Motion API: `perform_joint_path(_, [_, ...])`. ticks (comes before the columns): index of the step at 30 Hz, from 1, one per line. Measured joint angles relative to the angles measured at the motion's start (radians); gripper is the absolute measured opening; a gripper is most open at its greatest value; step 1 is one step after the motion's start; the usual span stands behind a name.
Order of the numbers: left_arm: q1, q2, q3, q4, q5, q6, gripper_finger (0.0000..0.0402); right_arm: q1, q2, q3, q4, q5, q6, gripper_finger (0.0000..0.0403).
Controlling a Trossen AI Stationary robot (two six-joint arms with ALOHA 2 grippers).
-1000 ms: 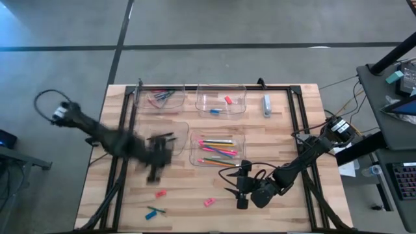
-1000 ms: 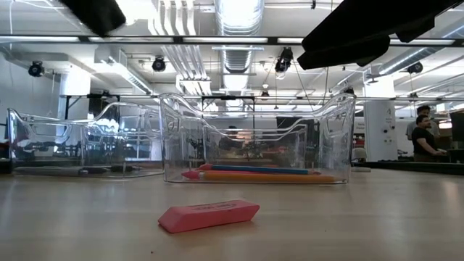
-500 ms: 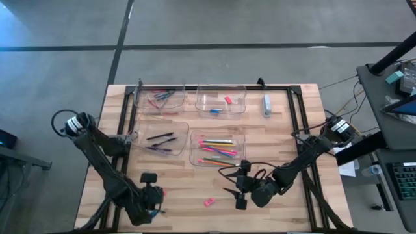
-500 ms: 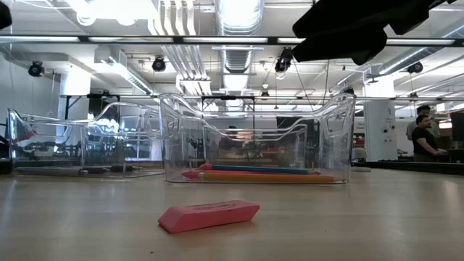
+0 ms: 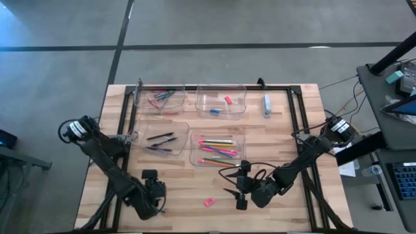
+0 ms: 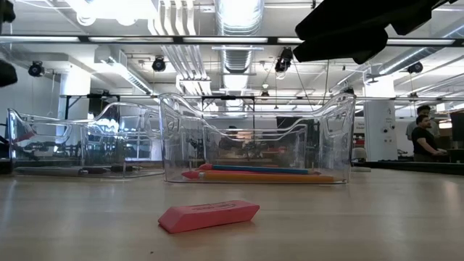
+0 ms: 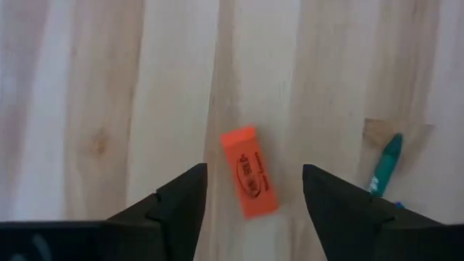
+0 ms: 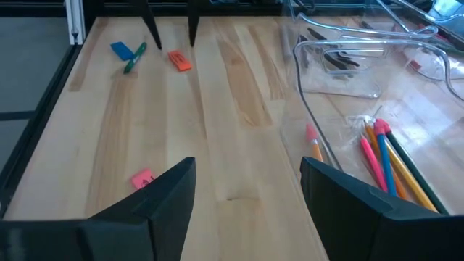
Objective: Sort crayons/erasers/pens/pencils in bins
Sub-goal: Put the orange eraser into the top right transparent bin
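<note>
My left gripper (image 7: 254,174) stands open near the table's near left corner (image 5: 153,192), pointing steeply down. An orange-red eraser (image 7: 249,172) lies flat on the wood between its fingers, which are apart from it. A teal crayon (image 7: 384,165) and a blue eraser (image 8: 122,50) lie beside it. My right gripper (image 8: 246,181) waits open, raised at the near middle (image 5: 240,188). A pink eraser (image 5: 209,202) lies on the table just left of it. The pencils (image 5: 218,149) lie in the near right bin, and the pens (image 5: 159,140) lie in the bin to its left.
Two more clear bins stand at the far side, one with crayons (image 5: 159,99) and one with erasers (image 5: 221,101). A pale blue oblong item (image 5: 266,105) lies to their right. A black frame (image 5: 130,123) borders the table. In the low view the pink eraser (image 6: 209,214) lies before the pencil bin (image 6: 257,145).
My left gripper has swung from beside the pens bin toward the table's near left corner and has gone down to just above the orange-red eraser. My right arm has kept still.
</note>
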Motion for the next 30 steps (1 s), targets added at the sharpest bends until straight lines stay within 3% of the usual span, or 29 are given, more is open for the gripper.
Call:
perform_joint_path(4, [0.003, 0.000, -0.061, 0.135, 0.000, 0.000, 0.0212, 0.000, 0.000, 0.000, 0.003, 0.000, 0.001, 0.0237])
perform_joint_path(22, [0.031, -0.003, -0.128, 0.138, -0.009, -0.023, 0.0213, 0.000, 0.000, 0.000, 0.004, 0.000, 0.003, 0.0237])
perform_joint_path(30, [0.034, -0.071, -0.115, 0.122, -0.026, 0.009, 0.0213, 0.000, 0.000, 0.000, 0.004, 0.000, 0.003, 0.0237])
